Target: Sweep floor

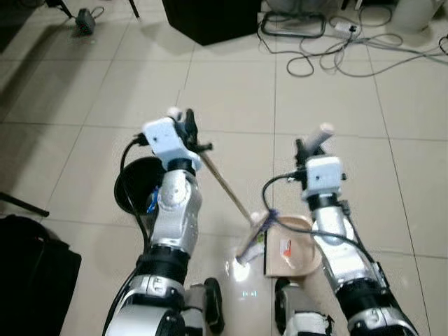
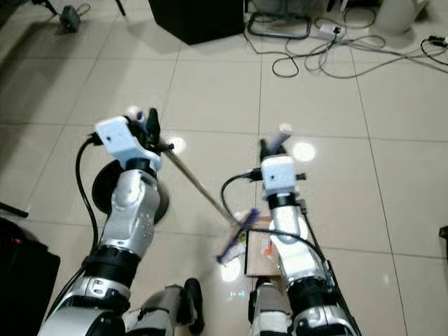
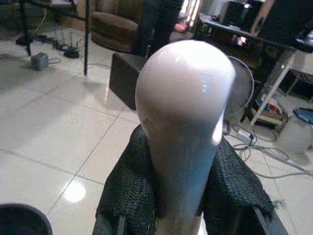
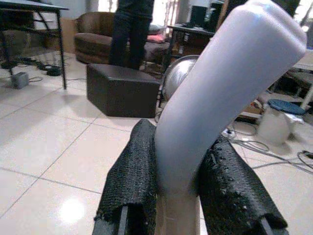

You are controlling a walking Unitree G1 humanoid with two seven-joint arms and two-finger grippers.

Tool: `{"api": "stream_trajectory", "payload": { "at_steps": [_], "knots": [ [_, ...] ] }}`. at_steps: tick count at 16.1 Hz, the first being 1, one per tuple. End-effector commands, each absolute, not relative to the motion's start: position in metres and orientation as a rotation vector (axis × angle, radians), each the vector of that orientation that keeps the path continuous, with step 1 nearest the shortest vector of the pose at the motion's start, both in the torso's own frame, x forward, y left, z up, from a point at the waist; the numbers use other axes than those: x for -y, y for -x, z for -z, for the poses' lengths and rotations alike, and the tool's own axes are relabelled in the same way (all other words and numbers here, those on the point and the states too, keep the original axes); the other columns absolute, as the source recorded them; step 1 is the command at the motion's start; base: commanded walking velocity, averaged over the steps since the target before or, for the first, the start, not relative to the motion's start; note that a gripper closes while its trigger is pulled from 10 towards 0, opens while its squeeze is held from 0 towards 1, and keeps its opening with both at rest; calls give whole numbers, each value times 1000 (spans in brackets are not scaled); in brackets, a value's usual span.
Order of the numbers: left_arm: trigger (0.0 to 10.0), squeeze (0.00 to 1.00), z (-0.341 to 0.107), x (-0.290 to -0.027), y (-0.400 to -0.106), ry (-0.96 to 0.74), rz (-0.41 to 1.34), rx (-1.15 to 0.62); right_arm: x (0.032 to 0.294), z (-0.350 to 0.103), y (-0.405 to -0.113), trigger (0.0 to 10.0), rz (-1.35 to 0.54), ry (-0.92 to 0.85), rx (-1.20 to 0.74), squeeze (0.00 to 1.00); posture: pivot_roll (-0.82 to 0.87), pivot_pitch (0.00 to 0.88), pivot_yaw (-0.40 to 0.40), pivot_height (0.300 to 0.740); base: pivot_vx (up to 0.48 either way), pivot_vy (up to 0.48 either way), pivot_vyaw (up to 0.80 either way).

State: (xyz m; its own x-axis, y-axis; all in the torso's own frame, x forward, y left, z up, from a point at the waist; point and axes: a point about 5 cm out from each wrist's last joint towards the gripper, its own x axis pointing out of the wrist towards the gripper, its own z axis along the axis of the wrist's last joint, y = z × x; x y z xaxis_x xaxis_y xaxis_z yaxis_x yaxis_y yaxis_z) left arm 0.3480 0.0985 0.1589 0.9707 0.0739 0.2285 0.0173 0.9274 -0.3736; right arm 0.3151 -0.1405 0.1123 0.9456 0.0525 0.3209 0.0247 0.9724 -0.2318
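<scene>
Where the pale glossy tiled floor [image 1: 231, 91] stretches out before the robot, a black box-shaped ottoman [image 4: 122, 90] stands at the far side, with a tangle of grey cables [image 1: 329, 42] and a white power strip [image 1: 345, 28] lying near it. A person in dark trousers [image 4: 129, 29] stands behind the ottoman, in front of a brown sofa [image 4: 98, 36]. A round black bin [image 1: 136, 185] sits on the tiles at the robot's left, just behind its left arm. The left gripper [image 1: 183, 127] is raised at the left, its black padded fingers [image 3: 129, 188] pinching the white rounded grip of a small broom [image 3: 183, 127]; from there the broom's thin wooden stick [image 1: 225, 185] slants down and to the right toward the floor between the two arms, ending in a head [image 1: 253, 234] with a purple band that rests at the edge of the dustpan. The right gripper [image 1: 311, 148] is raised at the right, its fingers [image 4: 134, 181] pressed against the white curved handle of a beige plastic dustpan [image 4: 220, 98]; the pan itself [image 1: 294, 245] lies low on the tiles just beside the right arm, close to the robot's feet.
</scene>
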Motion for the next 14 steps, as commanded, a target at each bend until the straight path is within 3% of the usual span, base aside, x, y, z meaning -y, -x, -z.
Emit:
{"api": "stream_trajectory", "payload": {
  "at_steps": [1, 4, 9, 12, 14],
  "knots": [
    [10000, 0, -183, -76, -350, 538, 22, 279, 141, -108, -315, 10000, -1, 205, 317, 0, 54, 260, 108, 740, 0, 0, 0],
    [10000, 0, -198, -79, -353, 620, 53, 264, 145, -109, -318, 10000, 11, 200, 316, 0, 58, 238, 102, 740, 0, 0, 0],
    [10000, 0, -228, -100, -346, 617, 140, 310, 152, -108, -322, 10000, 32, 182, 309, 0, 69, 193, 90, 740, 0, 0, 0],
    [10000, 0, -247, -114, -346, 495, 122, 431, 155, -108, -322, 10000, 39, 178, 310, 0, 72, 187, 86, 740, 0, 0, 0],
    [10000, 0, -265, -127, -344, 277, 111, 567, 158, -106, -320, 10000, 43, 170, 308, 0, 70, 186, 87, 740, 0, 0, 0]
  ]
}}
